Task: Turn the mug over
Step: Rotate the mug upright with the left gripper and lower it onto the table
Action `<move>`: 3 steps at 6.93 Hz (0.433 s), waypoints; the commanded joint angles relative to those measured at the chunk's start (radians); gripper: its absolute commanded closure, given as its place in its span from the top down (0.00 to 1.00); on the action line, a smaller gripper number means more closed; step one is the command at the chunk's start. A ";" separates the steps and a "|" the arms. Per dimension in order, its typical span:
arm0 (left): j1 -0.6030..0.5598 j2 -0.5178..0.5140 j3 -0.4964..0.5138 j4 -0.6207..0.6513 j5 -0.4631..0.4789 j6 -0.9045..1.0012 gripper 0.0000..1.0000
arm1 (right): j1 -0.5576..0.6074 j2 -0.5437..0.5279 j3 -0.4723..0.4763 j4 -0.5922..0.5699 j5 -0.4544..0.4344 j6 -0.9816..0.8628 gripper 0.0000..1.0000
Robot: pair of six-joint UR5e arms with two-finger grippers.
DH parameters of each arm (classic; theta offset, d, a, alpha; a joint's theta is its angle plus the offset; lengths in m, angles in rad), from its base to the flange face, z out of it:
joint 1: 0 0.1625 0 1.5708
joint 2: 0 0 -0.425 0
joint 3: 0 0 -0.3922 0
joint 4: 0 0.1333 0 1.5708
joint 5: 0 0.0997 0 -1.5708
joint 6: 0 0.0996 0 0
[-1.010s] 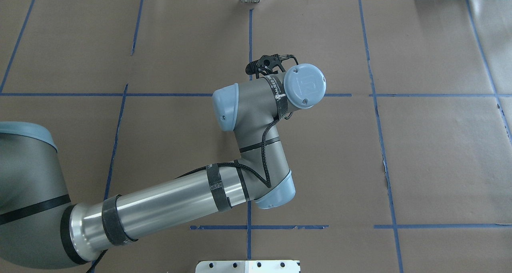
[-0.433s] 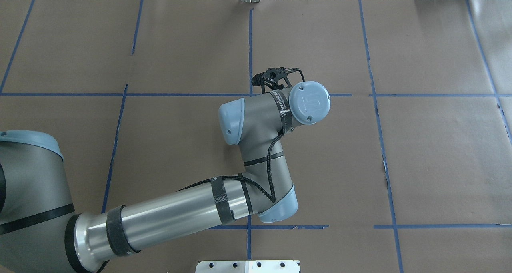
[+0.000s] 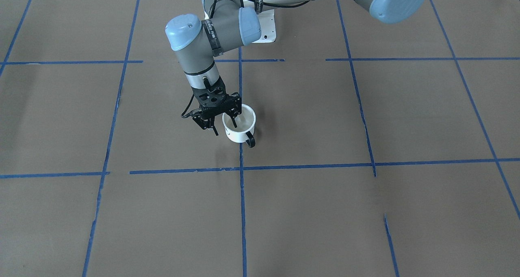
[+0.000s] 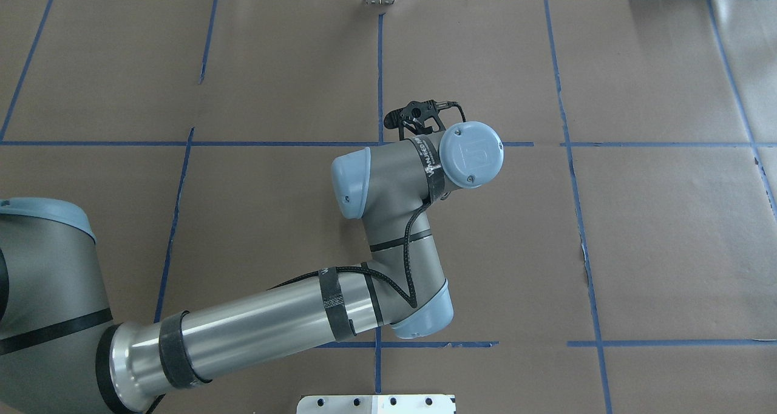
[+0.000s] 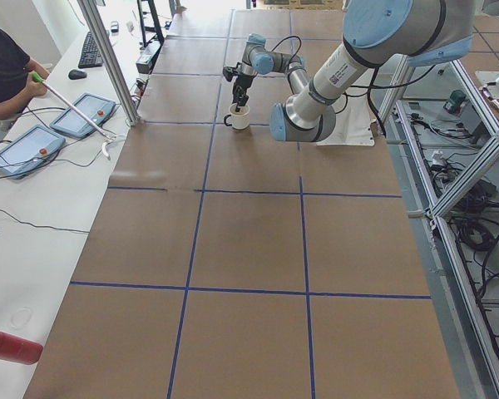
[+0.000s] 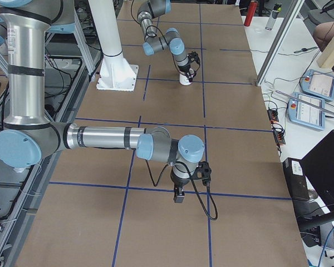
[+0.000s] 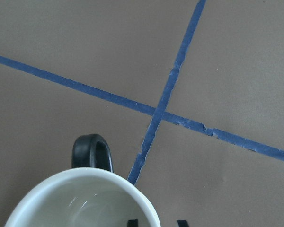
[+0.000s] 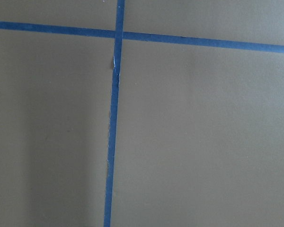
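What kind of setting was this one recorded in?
Most likely a robotics lab workcell. A left arm and a right arm reach over a table covered in brown paper gridded with blue tape, an aluminium frame post stands at its edge, and teach pendants lie on a side bench.

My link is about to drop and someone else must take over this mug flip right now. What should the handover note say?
Left gripper: open, pointing down, fingers astride the mug wall on the robot's right side, one inside and one outside, neither visibly pressing.
Right gripper: hangs over bare table far from the mug; open or shut cannot be told.
Mug: upright on the table, mouth up, handle toward the operators' side.
Done: left gripper placed at the rim.
Left: if mouth-up is the goal, probably just withdraw; if not, close on the wall, lift, and turn it over.
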 commanded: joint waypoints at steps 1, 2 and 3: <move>-0.103 0.038 -0.174 0.107 -0.139 0.190 1.00 | 0.000 0.000 0.000 0.000 0.000 0.000 1.00; -0.178 0.106 -0.294 0.133 -0.215 0.273 1.00 | 0.000 0.000 0.000 0.000 0.000 0.000 1.00; -0.249 0.210 -0.459 0.156 -0.281 0.368 1.00 | 0.000 0.000 0.000 0.000 0.000 0.000 1.00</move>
